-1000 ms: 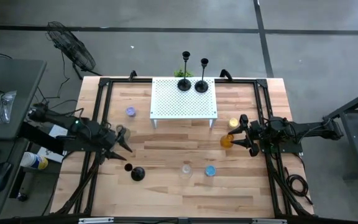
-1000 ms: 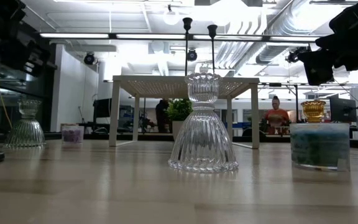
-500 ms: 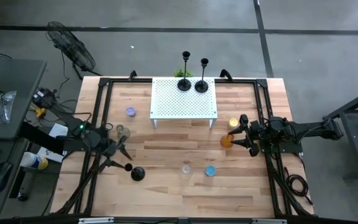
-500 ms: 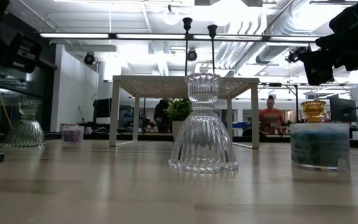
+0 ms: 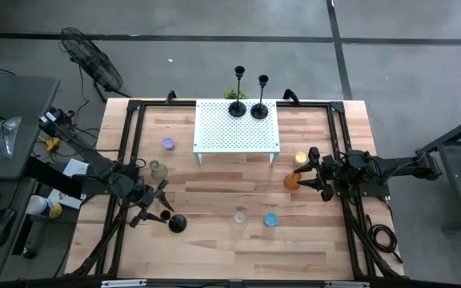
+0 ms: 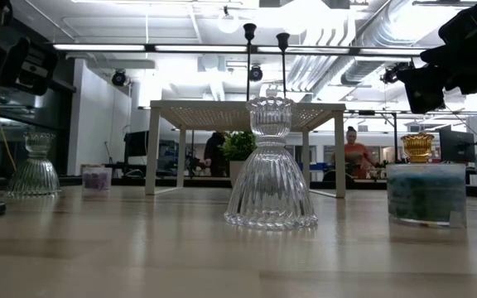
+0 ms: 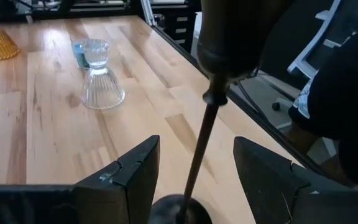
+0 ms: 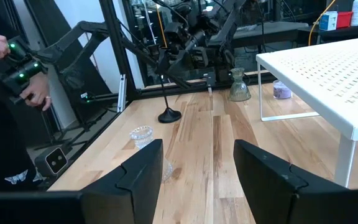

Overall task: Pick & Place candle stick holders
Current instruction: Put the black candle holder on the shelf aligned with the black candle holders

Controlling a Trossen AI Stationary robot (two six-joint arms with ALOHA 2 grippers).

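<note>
A clear ribbed glass holder (image 6: pixel 270 165) stands centre on the bench (image 6: pixel 139 257), a blue votive cup (image 6: pixel 426 194) beside it; 2 black candlesticks (image 6: pixel 250 62) top the white rack (image 6: pixel 247 106) behind.

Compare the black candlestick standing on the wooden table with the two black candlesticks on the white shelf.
The lone black candlestick stands on the wooden table near its front left; the pair of candlesticks stands on the white perforated shelf at the back. The lone one rises between the left gripper's open fingers; the pair stands well away from both grippers. All three are upright, thin and black with round bases.
</note>
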